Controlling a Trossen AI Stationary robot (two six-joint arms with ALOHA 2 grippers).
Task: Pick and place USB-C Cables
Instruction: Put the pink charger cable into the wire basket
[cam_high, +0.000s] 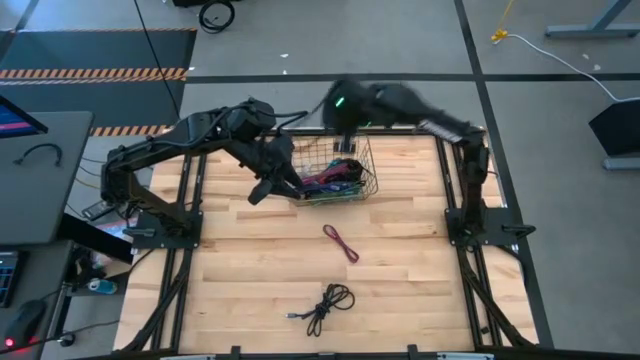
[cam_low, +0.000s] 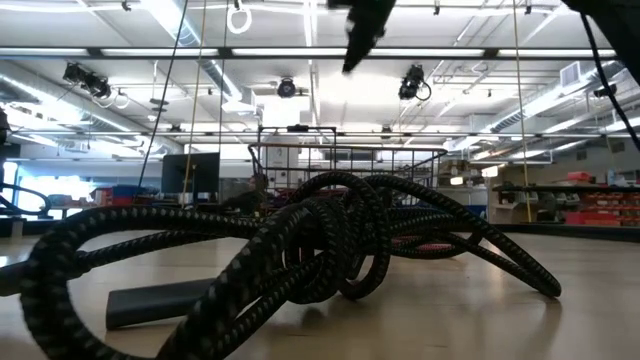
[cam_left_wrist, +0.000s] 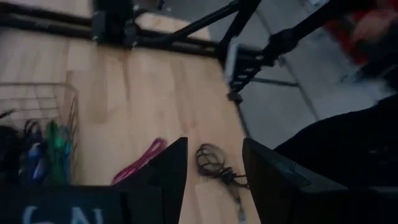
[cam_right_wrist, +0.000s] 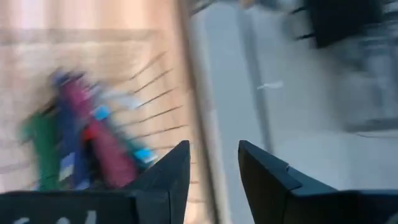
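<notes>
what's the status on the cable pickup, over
Both grippers empty, fingers open: left gripper beside basket, right gripper above it. Magenta cable and black cable on table. Nothing blocking.

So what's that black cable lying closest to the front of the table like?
The black cable is a thin cord with a braided-looking sheath, loosely coiled into overlapping loops, with one end trailing out to a dark plug. It lies flat on the bare wooden table, alone near the front edge, clear of the magenta cable and the wire basket. Nothing grips or touches it.
</notes>
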